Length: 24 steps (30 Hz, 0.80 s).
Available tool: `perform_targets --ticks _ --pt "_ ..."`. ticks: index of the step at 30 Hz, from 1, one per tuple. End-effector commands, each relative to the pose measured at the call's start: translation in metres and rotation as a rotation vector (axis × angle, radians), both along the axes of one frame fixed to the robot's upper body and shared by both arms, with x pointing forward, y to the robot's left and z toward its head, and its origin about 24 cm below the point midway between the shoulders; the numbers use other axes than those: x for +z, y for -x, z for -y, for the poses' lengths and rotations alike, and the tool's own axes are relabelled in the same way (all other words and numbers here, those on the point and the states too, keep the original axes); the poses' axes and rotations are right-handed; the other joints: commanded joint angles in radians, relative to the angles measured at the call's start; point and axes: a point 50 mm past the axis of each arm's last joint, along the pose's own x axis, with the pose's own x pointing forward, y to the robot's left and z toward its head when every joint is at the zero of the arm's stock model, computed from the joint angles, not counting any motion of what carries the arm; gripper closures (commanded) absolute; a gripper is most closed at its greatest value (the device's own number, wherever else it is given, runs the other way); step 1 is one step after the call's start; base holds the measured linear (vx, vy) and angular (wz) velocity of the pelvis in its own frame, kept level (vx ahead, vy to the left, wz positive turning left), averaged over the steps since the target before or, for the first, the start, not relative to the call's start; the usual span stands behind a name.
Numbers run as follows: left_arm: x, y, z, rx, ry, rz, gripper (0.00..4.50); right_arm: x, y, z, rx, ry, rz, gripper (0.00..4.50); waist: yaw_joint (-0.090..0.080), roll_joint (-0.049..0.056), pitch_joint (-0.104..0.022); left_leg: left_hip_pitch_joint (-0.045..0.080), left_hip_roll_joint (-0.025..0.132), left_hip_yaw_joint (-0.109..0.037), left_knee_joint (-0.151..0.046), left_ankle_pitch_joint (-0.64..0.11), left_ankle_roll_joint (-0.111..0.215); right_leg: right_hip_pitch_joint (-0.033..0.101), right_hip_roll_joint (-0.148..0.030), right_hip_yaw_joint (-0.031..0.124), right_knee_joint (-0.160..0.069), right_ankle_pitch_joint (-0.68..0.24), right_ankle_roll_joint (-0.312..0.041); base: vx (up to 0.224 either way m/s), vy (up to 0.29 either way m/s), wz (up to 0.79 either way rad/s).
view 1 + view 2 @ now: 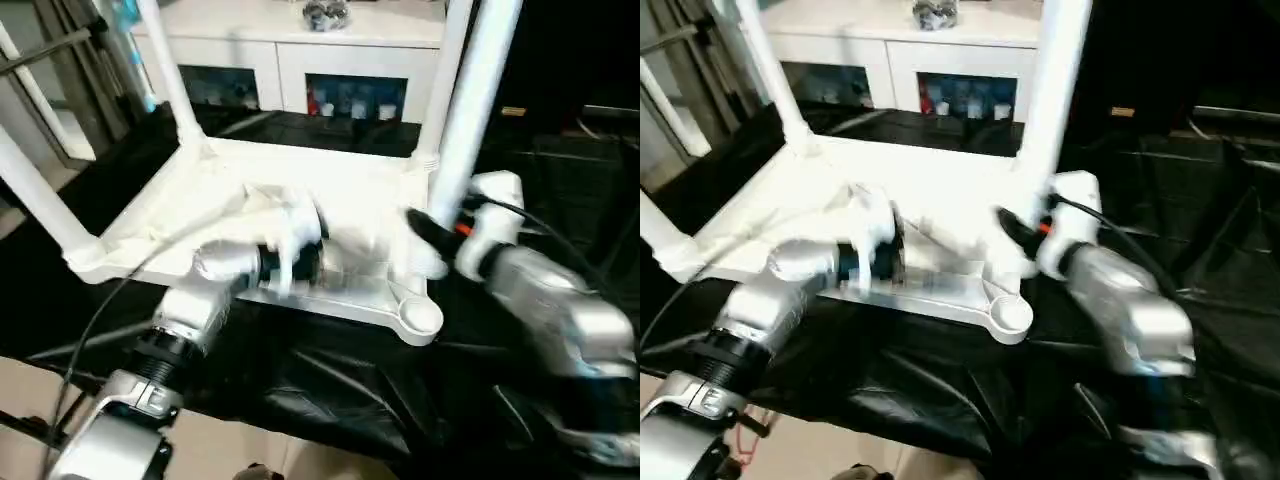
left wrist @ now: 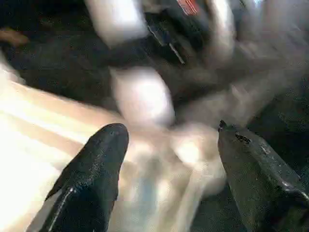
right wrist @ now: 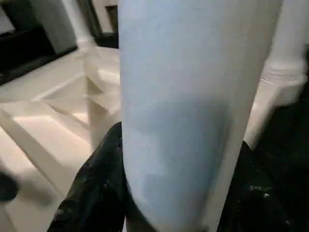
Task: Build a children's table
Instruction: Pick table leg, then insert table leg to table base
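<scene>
the white tabletop [image 1: 300, 200] lies upside down, ribbed underside up, on a black sheet [image 1: 330, 390]. at nine o'clock a leg [image 1: 40, 205] rises from the left corner socket; at eleven o'clock another leg [image 1: 170, 75] stands in the far-left socket, and at one o'clock a third [image 1: 445, 70] in the far-right one. the near edge runs from eight to five o'clock, with bare black sheet on the near side of it. the left gripper [image 2: 169, 159] hovers over the ribs near that edge, fingers [image 2: 91, 179] spread and released, holding nothing. at five o'clock the near-right corner socket [image 1: 420, 316] stands empty. the right gripper [image 3: 178, 193] grasps a fourth leg [image 1: 470, 110] just beside that socket, at about three o'clock. a white cabinet [image 1: 300, 60] with glass doors stands at twelve o'clock.
</scene>
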Motion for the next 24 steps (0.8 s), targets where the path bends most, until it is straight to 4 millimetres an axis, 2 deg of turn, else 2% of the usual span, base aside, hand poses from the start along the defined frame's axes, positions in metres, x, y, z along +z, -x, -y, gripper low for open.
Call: perform_targets --ticks 1,2,3,4,5,6,7,8,9,10,12,13,14,16,20,21,22,23,24 --pt "-0.002 -0.001 0.002 -0.08 -0.086 0.023 1.13 0.01 0.003 0.002 0.018 0.006 0.053 2.61 -0.006 0.0 -0.075 0.025 -0.002 0.004 -0.068 -0.218 -0.03 0.052 -0.027 0.021 -0.07 -0.147 -0.198 0.0 0.0 0.0" --pt "-0.006 -0.004 0.002 -0.097 -0.119 0.021 1.13 0.011 0.006 0.004 0.019 0.009 0.055 2.62 -0.006 0.012 -0.077 0.027 -0.001 0.002 -0.066 -0.221 -0.029 0.053 -0.029 0.021 -0.065 -0.148 -0.204 0.0 0.0 0.0" --pt "-0.007 -0.004 0.002 -0.099 -0.124 0.023 1.4 0.011 0.006 0.004 0.02 0.01 0.056 2.62 -0.007 0.011 -0.074 0.025 -0.004 0.004 -0.066 -0.223 -0.023 0.052 -0.027 0.02 -0.074 -0.16 -0.199 0.0 0.0 0.0" --pt "-0.008 -0.005 0.002 -0.101 -0.136 0.031 1.47 0.011 0.007 0.005 0.02 0.011 0.057 2.62 -0.007 0.004 -0.077 0.024 -0.002 0.003 -0.066 -0.217 -0.02 0.056 -0.029 0.02 -0.068 -0.156 -0.206 0.0 0.0 0.0" --pt "-0.011 -0.007 0.002 -0.109 -0.151 0.027 1.47 0.011 0.008 0.005 0.019 0.013 0.059 2.62 -0.009 0.01 -0.074 0.023 -0.005 0.005 -0.064 -0.218 -0.013 0.054 -0.027 0.02 -0.075 -0.181 -0.204 0.0 0.0 0.0" --pt "-0.014 -0.009 0.002 -0.111 -0.177 0.035 1.47 0.011 0.01 0.006 0.017 0.017 0.06 2.62 -0.008 0.016 -0.076 0.023 -0.005 0.003 -0.063 -0.217 -0.014 0.055 -0.03 0.02 -0.072 -0.188 -0.207 0.0 0.0 0.0" --pt "-0.015 -0.01 0.002 -0.115 -0.184 0.036 1.52 0.01 0.011 0.006 0.018 0.018 0.062 2.62 -0.008 0.018 -0.075 0.023 -0.006 0.004 -0.062 -0.215 -0.01 0.055 -0.03 0.02 -0.077 -0.212 -0.2 0.0 0.0 0.0" --pt "-0.017 -0.012 0.003 -0.112 -0.191 0.034 1.83 0.01 0.012 0.006 0.019 0.019 0.063 2.62 -0.009 0.02 -0.076 0.02 -0.006 0.003 -0.063 -0.205 -0.007 0.058 -0.03 0.019 -0.075 -0.212 -0.2 0.0 0.0 0.0" --pt "-0.017 -0.012 0.003 -0.112 -0.191 0.034 1.91 0.01 0.012 0.006 0.019 0.019 0.063 2.62 -0.01 0.017 -0.076 0.019 -0.006 0.003 -0.063 -0.2 -0.004 0.057 -0.029 0.019 -0.077 -0.212 -0.198 0.0 0.0 0.0" --pt "-0.018 -0.014 0.003 -0.111 -0.201 0.039 1.91 0.01 0.013 0.006 0.022 0.02 0.064 2.62 -0.016 0.023 -0.078 0.018 -0.006 0.003 -0.061 -0.19 0.003 0.058 -0.029 0.018 -0.076 -0.203 -0.203 0.0 0.0 0.0" --pt "-0.022 -0.017 0.004 -0.105 -0.229 0.035 2.0 0.01 0.015 0.005 0.026 0.021 0.064 2.62 -0.022 0.025 -0.079 0.018 -0.009 0.002 -0.061 -0.2 0.007 0.058 -0.027 0.016 -0.079 -0.211 -0.202 0.0 0.0 0.0" --pt "-0.022 -0.017 0.004 -0.105 -0.229 0.035 2.27 0.01 0.015 0.005 0.026 0.021 0.064 2.62 -0.023 0.026 -0.08 0.019 -0.007 0.001 -0.062 -0.2 0.008 0.059 -0.028 0.016 -0.078 -0.207 -0.203 0.0 0.0 0.0" --pt "-0.025 -0.019 0.003 -0.099 -0.246 0.017 2.34 0.01 0.015 0.004 0.029 0.023 0.064 2.62 -0.026 0.034 -0.079 0.018 -0.007 0.0 -0.062 -0.204 0.01 0.057 -0.028 0.015 -0.078 -0.206 -0.209 0.0 0.0 0.0" --pt "-0.027 -0.019 0.003 -0.098 -0.252 0.011 2.4 0.01 0.016 0.004 0.03 0.024 0.064 2.62 -0.03 0.029 -0.079 0.018 -0.008 0.0 -0.062 -0.211 0.012 0.059 -0.028 0.014 -0.08 -0.211 -0.213 0.0 0.0 0.0" --pt "-0.035 -0.02 0.001 -0.087 -0.282 -0.015 2.81 0.01 0.018 0.002 0.038 0.035 0.065 2.62 -0.033 0.031 -0.08 0.019 -0.006 0.0 -0.061 -0.206 0.024 0.059 -0.03 0.015 -0.081 -0.215 -0.22 0.0 0.0 0.0" --pt "-0.036 -0.02 0.001 -0.084 -0.286 -0.015 2.88 0.01 0.018 0.002 0.039 0.037 0.065 2.62 -0.037 0.047 -0.077 0.022 -0.004 0.0 -0.064 -0.222 0.023 0.055 -0.028 0.013 -0.085 -0.214 -0.222 0.0 0.0 0.0" --pt "-0.037 -0.02 0.001 -0.08 -0.297 -0.012 2.98 0.01 0.019 0.002 0.04 0.038 0.064 2.62 -0.038 0.039 -0.079 0.021 -0.007 -0.001 -0.062 -0.226 0.022 0.061 -0.027 0.013 -0.083 -0.203 -0.225 0.0 0.0 0.0" --pt "-0.037 -0.02 0.001 -0.08 -0.297 -0.012 3.16 0.01 0.019 0.002 0.04 0.038 0.064 2.62 -0.038 0.039 -0.079 0.021 -0.007 -0.001 -0.062 -0.226 0.022 0.061 -0.027 0.013 -0.083 -0.203 -0.225 0.0 0.0 0.0" --pt "-0.04 -0.02 0.001 -0.08 -0.311 -0.014 3.16 0.01 0.02 0.003 0.041 0.042 0.063 2.62 -0.038 0.05 -0.079 0.02 -0.007 -0.001 -0.061 -0.22 0.027 0.059 -0.029 0.013 -0.082 -0.207 -0.226 0.0 0.0 0.0"
